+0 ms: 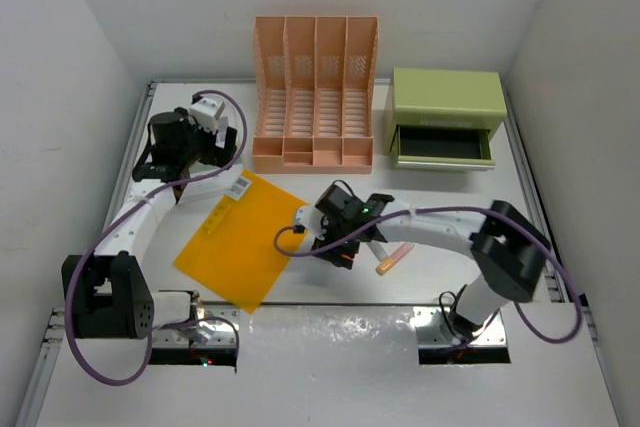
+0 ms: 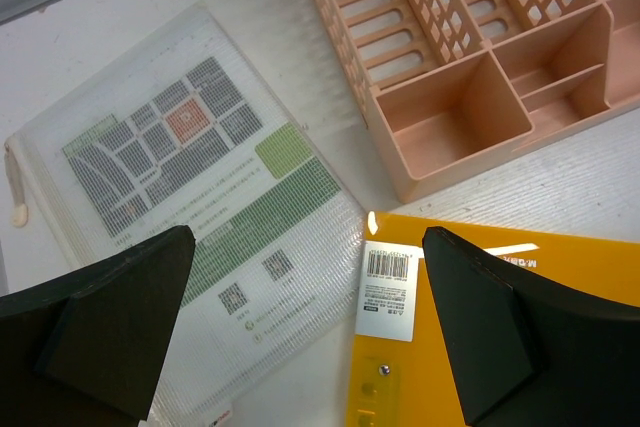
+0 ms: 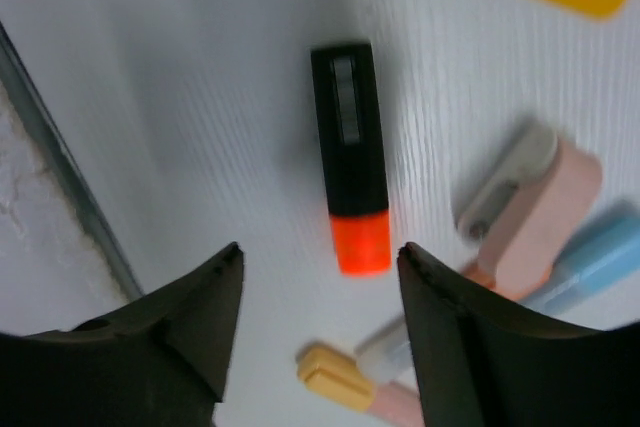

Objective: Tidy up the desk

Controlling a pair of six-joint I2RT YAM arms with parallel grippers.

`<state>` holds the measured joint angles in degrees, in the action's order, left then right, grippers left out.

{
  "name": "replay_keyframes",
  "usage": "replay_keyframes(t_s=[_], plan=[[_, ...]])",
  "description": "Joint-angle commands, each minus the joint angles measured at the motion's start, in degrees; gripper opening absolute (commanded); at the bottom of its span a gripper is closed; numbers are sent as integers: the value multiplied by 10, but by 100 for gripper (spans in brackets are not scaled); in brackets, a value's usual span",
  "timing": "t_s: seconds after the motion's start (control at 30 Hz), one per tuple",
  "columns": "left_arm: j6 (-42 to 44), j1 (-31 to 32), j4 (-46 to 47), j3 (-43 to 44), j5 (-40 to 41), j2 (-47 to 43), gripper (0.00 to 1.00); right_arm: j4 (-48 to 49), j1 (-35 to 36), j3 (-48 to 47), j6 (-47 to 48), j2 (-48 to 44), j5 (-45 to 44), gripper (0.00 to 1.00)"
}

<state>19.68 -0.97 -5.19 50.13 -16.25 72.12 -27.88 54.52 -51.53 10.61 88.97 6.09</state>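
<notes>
Desk (image 1: 440,192) fills the walled space from the arm bases out to the far wall, a flat white top with rails on its edges. Nearest the bases, on the right, a black highlighter (image 3: 350,147) with an orange end lies alone on the bare top, with a loose bunch of pastel markers (image 3: 540,207) just beside it. My worry here is a closing finger coming down off-centre: it could roll the highlighter away or push it into the markers, and a wide sweep could catch one of those instead. The right gripper (image 3: 320,252) hangs over the orange end with its jaws parted and nothing between them; I see no contact with the highlighter, though the wrist view is blurred. To its left lies a yellow folder (image 1: 245,242), tilted on the front left of the desk, and beyond its far corner is a clear sleeve (image 2: 200,177) with a printed map inside. Both are thin and flat, so fingers may slide over them or drag one under the other rather than lift. The left gripper (image 2: 308,237) hovers above that corner, spread wide and empty, touching neither. At the far edge stand a peach rack (image 1: 315,87) and, to its right, a green box (image 1: 445,112) with its drawer pulled out.
</notes>
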Motion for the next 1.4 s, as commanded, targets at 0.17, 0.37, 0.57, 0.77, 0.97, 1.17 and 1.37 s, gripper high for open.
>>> replay_keyframes(t_s=[0.17,0.37,0.57,0.77,0.97,1.17,1.37], plan=[[4,-2,12,1,23,-2,98,62,21,-49,53,110,-42,68],[1,-2,10,4,26,-2,98,65,21,-58,55,149,-56,48],[3,-2,10,3,28,-2,98,57,21,-50,54,147,-44,0],[3,-3,12,2,28,0,98,64,19,-62,51,58,-12,0],[2,-3,11,1,28,-1,98,191,-63,-40,43,-127,-117,0],[1,-2,11,1,27,-1,98,322,-236,8,93,-175,-348,0],[0,-3,11,1,23,0,98,352,-326,-30,231,-91,-346,0]])
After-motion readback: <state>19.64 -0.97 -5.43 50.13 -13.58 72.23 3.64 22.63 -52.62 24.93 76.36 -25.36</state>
